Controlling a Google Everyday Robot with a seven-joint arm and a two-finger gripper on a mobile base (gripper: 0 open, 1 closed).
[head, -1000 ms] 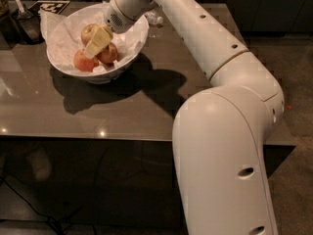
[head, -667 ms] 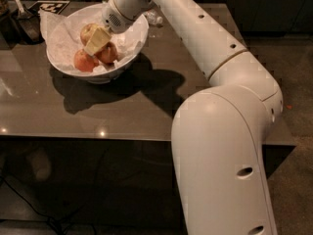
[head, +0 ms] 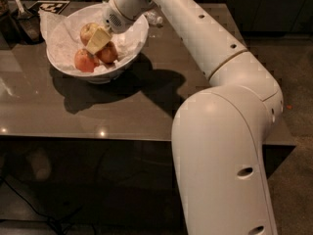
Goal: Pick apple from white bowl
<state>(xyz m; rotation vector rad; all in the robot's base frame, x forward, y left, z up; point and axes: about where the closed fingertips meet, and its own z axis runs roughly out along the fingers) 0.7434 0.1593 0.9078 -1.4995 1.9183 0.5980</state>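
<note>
The white bowl (head: 138,42) stands at the back left of the brown table, lined with crumpled white paper. In it lies the apple (head: 87,31), pale yellow-green with a reddish blush, at the back. Two smaller red apples (head: 83,60) (head: 108,53) lie in front of it. My gripper (head: 99,40) reaches down into the bowl from the right. Its yellowish tip sits right beside the apple, on its right side, just above the red apples. My white arm (head: 195,28) crosses the table from the lower right.
Dark containers (head: 22,21) stand at the table's back left corner next to a black-and-white marker tag (head: 49,6). A small clear crumpled thing (head: 154,18) lies behind the bowl. The table's front edge (head: 88,137) runs across the middle of the view; my base (head: 225,180) fills the lower right.
</note>
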